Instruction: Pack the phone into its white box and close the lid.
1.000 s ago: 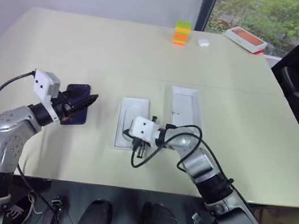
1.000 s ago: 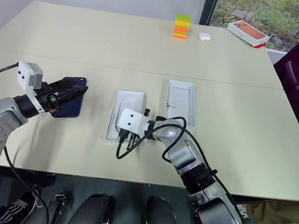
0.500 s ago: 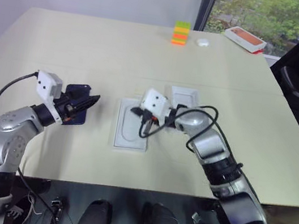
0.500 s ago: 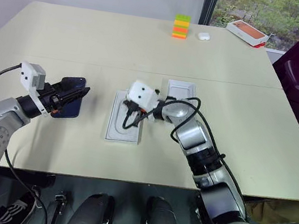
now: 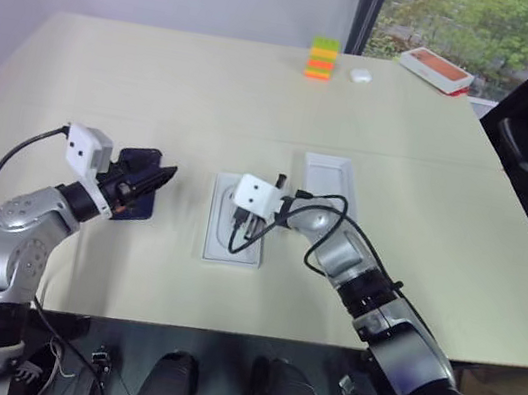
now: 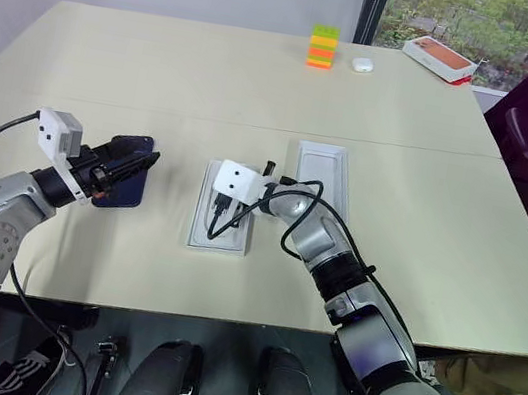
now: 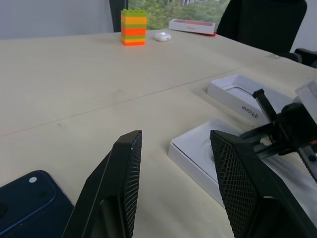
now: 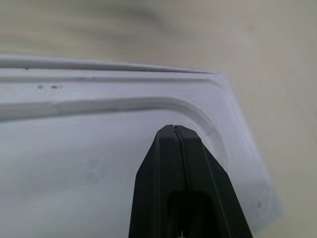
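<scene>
The right end effector, fingers pressed together and empty, hovers over the white insert on the tabletop. The left end effector, fingers apart, hangs above the phone.

A block stack of green, yellow and orange stands far back on the tabletop. A small white case lies beside it. An orange-topped white box sits at the corner.

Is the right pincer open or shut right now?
Shut: the right pincer has its two black fingers pressed together, tip over the white insert.
</scene>
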`<state>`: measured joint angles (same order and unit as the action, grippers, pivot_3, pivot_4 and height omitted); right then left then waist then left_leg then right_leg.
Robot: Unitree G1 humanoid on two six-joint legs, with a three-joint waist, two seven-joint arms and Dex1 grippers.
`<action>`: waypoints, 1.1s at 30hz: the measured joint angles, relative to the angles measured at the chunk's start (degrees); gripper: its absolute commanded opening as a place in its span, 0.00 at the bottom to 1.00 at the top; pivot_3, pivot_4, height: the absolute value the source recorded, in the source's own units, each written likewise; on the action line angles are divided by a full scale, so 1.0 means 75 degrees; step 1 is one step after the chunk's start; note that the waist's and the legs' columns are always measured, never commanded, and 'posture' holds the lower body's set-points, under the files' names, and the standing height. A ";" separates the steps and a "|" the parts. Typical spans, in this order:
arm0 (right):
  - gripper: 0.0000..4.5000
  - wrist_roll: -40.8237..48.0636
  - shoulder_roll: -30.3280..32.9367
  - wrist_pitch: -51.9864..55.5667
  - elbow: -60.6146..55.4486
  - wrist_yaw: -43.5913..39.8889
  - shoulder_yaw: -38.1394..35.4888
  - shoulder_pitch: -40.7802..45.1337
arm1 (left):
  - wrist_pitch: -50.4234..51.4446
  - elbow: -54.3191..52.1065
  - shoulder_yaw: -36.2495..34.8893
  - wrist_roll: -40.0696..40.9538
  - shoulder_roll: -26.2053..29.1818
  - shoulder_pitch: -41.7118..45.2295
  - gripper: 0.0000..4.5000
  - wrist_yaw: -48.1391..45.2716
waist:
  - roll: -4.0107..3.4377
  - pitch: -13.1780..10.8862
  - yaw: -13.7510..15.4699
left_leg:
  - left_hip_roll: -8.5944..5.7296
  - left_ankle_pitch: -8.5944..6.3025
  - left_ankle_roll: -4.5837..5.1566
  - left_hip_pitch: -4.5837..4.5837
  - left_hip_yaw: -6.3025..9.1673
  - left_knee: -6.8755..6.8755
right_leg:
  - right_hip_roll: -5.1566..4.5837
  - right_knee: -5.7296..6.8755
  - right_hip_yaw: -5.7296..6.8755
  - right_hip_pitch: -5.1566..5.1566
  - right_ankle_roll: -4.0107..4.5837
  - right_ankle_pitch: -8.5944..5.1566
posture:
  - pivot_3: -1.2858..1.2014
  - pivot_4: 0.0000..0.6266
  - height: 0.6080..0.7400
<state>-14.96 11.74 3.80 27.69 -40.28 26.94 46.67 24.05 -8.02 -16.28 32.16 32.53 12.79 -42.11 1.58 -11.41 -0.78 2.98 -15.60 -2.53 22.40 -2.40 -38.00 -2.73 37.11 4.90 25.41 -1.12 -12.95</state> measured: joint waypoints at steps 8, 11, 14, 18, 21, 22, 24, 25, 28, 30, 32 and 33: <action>0.01 0.0084 0.0095 0.0316 -0.0880 -0.0824 0.0034 -0.0533 | -0.0086 0.0000 0.0036 -0.0066 -0.0001 0.0009 0.51 0.0069 | 0.0001 0.0001 -0.0014 | 0.0003 0.0000 0.0000 -0.0008 0.0002 0.0000 | 0.0005 0.0008 0.0000 -0.0002 0.0001 0.0000 | 0.52 0.24 1.00; 0.01 0.0083 0.0065 0.0503 -0.1148 -0.0915 0.0039 -0.0672 | -0.0094 0.0001 0.0037 -0.0069 -0.0001 0.0020 0.51 0.0084 | 0.0001 0.0001 -0.0008 | 0.0003 0.0000 0.0000 -0.0007 0.0002 0.0000 | 0.0005 0.0008 0.0000 -0.0002 0.0001 0.0000 | 0.52 0.24 1.00; 0.01 0.0067 -0.0043 0.0569 -0.1213 -0.0803 0.0026 -0.0740 | -0.0105 0.0001 0.0040 -0.0070 -0.0001 0.0057 0.51 0.0096 | 0.0001 0.0001 -0.0016 | 0.0003 0.0000 0.0000 -0.0007 -0.0001 0.0000 | 0.0005 0.0008 -0.0001 -0.0002 0.0001 0.0000 | 0.52 0.24 1.00; 0.01 0.0030 -0.0126 0.0472 -0.1021 -0.0481 -0.0047 -0.0689 | -0.0106 0.0003 0.0051 -0.0073 -0.0001 0.0057 0.51 0.0115 | 0.0000 0.0001 -0.0010 | 0.0003 0.0000 0.0000 -0.0007 0.0000 0.0000 | 0.0005 0.0009 -0.0001 -0.0001 0.0001 0.0001 | 0.52 0.24 1.00; 0.01 0.0343 -0.0270 0.0648 -0.1004 -0.0397 -0.0388 -0.0630 | -0.0105 0.0007 0.0087 -0.0073 -0.0001 0.0058 0.51 0.0109 | 0.0000 0.0001 -0.0002 | 0.0003 0.0000 0.0000 -0.0004 0.0000 0.0000 | 0.0004 0.0007 -0.0001 0.0000 0.0002 0.0001 | 0.52 0.24 1.00; 0.01 0.0523 -0.0296 0.0739 -0.1039 -0.0413 -0.0553 -0.0585 | -0.0101 0.0012 0.0125 -0.0069 -0.0001 0.0059 0.51 0.0085 | 0.0000 0.0001 0.0000 | 0.0003 0.0000 0.0000 -0.0003 -0.0001 0.0000 | 0.0003 0.0006 -0.0002 0.0000 0.0002 0.0001 | 0.52 0.24 1.00; 0.01 0.0953 -0.0270 0.0923 -0.1308 -0.0625 -0.0864 -0.0552 | -0.0034 0.0022 0.0158 -0.0040 0.0005 0.0065 0.51 0.0034 | -0.0001 0.0000 0.0002 | 0.0003 0.0000 0.0000 -0.0001 -0.0001 0.0000 | 0.0002 0.0004 -0.0001 0.0000 0.0001 0.0001 | 0.52 0.24 1.00; 0.01 0.1237 -0.0246 0.1089 -0.1537 -0.0784 -0.1048 -0.0551 | 0.0078 0.0044 0.0158 -0.0018 0.0033 0.0069 0.51 0.0012 | -0.0001 0.0000 0.0002 | 0.0003 0.0000 0.0000 -0.0001 -0.0001 0.0000 | 0.0002 0.0003 -0.0001 0.0000 0.0001 0.0001 | 0.52 0.24 1.00; 0.01 0.1730 -0.0097 0.1456 -0.2049 -0.1051 -0.1406 -0.0542 | 0.0272 0.0206 0.0153 0.0037 0.0129 0.0072 0.51 0.0004 | -0.0001 0.0000 0.0004 | 0.0003 0.0000 0.0000 -0.0002 0.0001 0.0000 | 0.0002 0.0004 0.0002 0.0000 0.0001 0.0001 | 0.52 0.24 1.00; 0.01 0.1912 -0.0016 0.1706 -0.2237 -0.1157 -0.1501 -0.0536 | 0.0518 0.0372 0.0151 0.0102 0.0251 0.0128 0.51 0.0002 | -0.0001 0.0000 0.0003 | 0.0003 0.0000 0.0000 -0.0003 0.0002 0.0000 | 0.0004 0.0006 0.0006 0.0000 0.0001 0.0000 | 0.52 0.24 1.00; 0.01 0.2034 0.0022 0.1849 -0.2380 -0.1225 -0.1525 -0.0536 | 0.0804 0.0689 0.0107 0.0145 0.0506 0.0216 0.51 -0.0034 | -0.0001 0.0000 -0.0023 | 0.0004 0.0000 0.0000 -0.0005 0.0004 0.0000 | 0.0009 0.0009 0.0006 0.0002 0.0000 0.0000 | 0.52 0.24 1.00; 0.01 0.2023 0.0010 0.1865 -0.2405 -0.1195 -0.1512 -0.0536 | 0.0956 0.0867 0.0069 0.0172 0.0613 0.0286 0.51 -0.0039 | -0.0002 0.0000 -0.0024 | 0.0006 0.0000 0.0000 -0.0005 0.0006 0.0001 | 0.0011 0.0009 0.0007 0.0002 0.0001 -0.0001 | 0.52 0.24 1.00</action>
<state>0.21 11.82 17.79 9.65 -49.24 15.60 42.65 31.22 -1.51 -15.76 33.44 37.13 14.94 -42.40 1.57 -11.42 -0.95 3.02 -15.60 -2.53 22.37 -2.35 -37.99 -2.65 37.18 4.95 25.43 -1.11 -12.95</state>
